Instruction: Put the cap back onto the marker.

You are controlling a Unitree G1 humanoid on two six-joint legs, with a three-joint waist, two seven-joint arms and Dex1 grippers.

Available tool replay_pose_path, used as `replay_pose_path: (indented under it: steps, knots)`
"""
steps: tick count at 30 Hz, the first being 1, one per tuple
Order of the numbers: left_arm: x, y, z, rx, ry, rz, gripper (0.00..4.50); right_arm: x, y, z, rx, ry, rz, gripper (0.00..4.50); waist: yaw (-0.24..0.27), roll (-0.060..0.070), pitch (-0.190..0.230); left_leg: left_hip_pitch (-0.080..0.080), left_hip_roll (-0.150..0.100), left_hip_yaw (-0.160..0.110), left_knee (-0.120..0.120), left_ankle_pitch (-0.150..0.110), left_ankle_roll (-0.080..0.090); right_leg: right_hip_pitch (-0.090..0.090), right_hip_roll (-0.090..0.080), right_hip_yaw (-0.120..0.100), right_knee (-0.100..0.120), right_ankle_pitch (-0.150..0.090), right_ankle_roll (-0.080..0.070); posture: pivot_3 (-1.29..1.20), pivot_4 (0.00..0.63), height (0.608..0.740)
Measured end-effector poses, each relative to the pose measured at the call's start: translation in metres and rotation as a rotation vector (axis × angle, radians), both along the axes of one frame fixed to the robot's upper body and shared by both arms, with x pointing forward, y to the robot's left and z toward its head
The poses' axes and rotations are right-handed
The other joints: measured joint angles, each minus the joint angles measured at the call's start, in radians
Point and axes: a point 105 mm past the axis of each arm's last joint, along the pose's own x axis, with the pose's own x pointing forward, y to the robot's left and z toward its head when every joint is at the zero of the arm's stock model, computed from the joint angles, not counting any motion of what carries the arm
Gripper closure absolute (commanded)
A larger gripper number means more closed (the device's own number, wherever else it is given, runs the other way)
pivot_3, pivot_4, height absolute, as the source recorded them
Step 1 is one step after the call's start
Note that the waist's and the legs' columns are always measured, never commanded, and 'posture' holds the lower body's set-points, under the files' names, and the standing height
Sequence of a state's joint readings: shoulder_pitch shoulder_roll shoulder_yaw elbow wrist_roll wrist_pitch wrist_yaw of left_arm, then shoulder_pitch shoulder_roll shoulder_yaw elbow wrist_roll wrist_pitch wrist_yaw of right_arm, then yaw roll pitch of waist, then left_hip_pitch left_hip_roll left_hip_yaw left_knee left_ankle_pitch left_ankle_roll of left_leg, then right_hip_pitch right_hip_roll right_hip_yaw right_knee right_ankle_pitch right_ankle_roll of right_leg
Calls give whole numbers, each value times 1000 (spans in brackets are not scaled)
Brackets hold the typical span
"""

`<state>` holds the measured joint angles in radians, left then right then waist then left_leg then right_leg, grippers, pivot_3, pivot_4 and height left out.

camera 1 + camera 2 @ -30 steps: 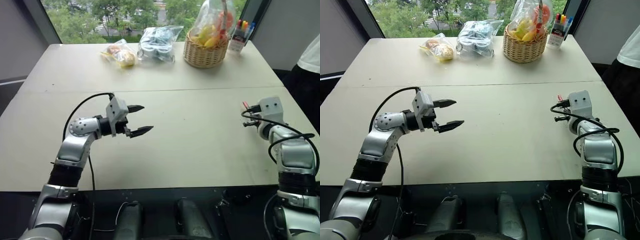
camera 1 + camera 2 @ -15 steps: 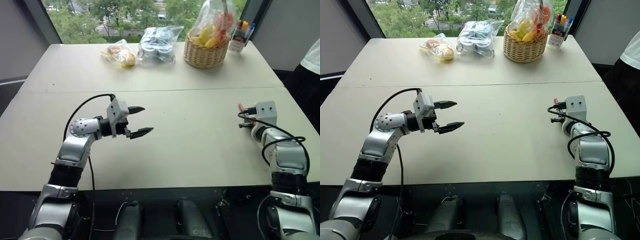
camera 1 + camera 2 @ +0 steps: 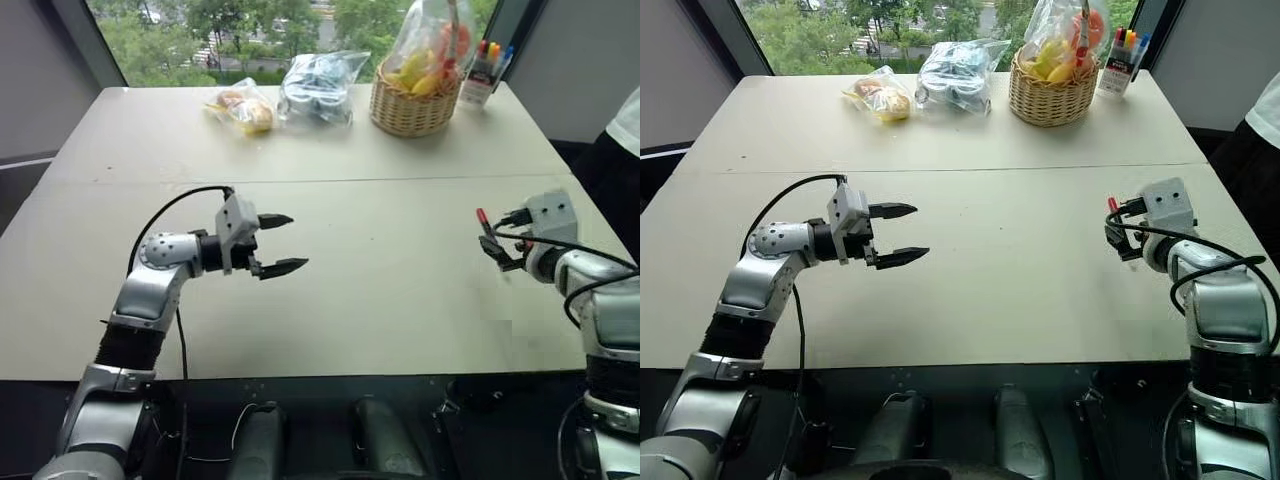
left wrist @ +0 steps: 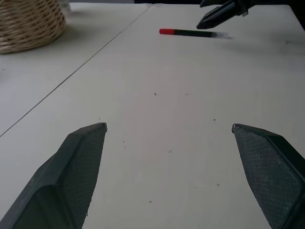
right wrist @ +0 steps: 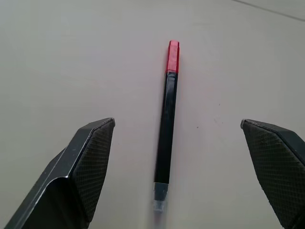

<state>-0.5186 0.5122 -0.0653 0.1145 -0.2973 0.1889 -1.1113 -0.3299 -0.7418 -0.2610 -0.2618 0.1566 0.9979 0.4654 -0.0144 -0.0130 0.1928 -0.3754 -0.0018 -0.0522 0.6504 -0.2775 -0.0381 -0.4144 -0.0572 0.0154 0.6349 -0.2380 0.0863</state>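
Observation:
The marker (image 5: 165, 133), a thin black stick, lies flat on the table with the red cap (image 5: 173, 56) seated on its far end. My right gripper (image 5: 177, 123) hangs just above it, open, with a finger on either side and no contact. In the head view the cap's red end (image 3: 481, 215) pokes out beyond the right gripper (image 3: 497, 246) near the table's right edge. The left wrist view looks across the table at the marker (image 4: 193, 33). My left gripper (image 3: 297, 241) is open and holds nothing, hovering over the table's left half and pointing right.
At the back of the table stand a wicker basket (image 3: 410, 108) holding bagged fruit, a clear cup of coloured markers (image 3: 480, 72) and two plastic bags (image 3: 318, 86) (image 3: 240, 110). A person in a white top (image 3: 628, 140) stands at the right edge.
My right gripper has gone from shut to open and risen a little, leaving the marker lying on the table. The left arm has stayed put.

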Motion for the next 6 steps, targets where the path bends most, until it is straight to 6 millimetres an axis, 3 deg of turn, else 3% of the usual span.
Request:
replay_pose_path:
  steps: [6]
  knots:
    - [1, 2, -2, 4, 19, -10, 79, -31, 10, 25, -90, 77, 166, 144, 2, 0, 0, 0, 0, 0, 0, 0, 0, 1, 0, 0, -1, 0, 0, 0, 150, 740]
